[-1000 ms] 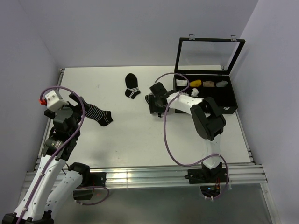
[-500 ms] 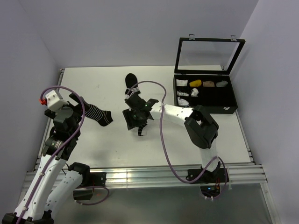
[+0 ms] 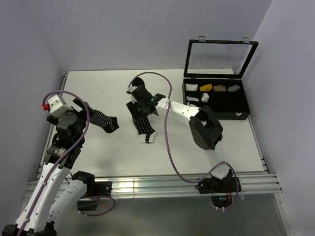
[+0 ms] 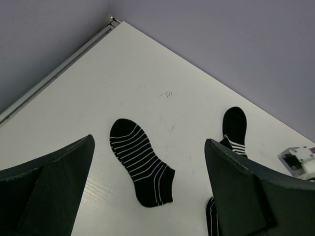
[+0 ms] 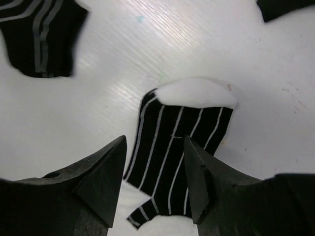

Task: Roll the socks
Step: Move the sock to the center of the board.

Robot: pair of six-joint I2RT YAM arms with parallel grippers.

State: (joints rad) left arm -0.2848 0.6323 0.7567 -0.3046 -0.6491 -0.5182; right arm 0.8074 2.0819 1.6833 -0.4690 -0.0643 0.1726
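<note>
My left gripper (image 4: pixel 148 147) hangs spread wide and empty above an all-black striped sock (image 4: pixel 140 169), which is part of the job. At centre, my right gripper (image 5: pixel 155 147) hovers with jaws apart, pinching nothing. The white-toed striped sock (image 5: pixel 182 132) lies flat on the table (image 3: pixel 221 142) just beneath, its cuff end between my fingers and its toe pointing away. Nothing is rolled yet, so I judge the work barely begun. I cannot find the white partner sock. An open case (image 3: pixel 241 105) sits far right.

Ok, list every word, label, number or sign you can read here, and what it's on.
No readable text in any view.
Small dark mark on the table: too small to read as anything.
</note>
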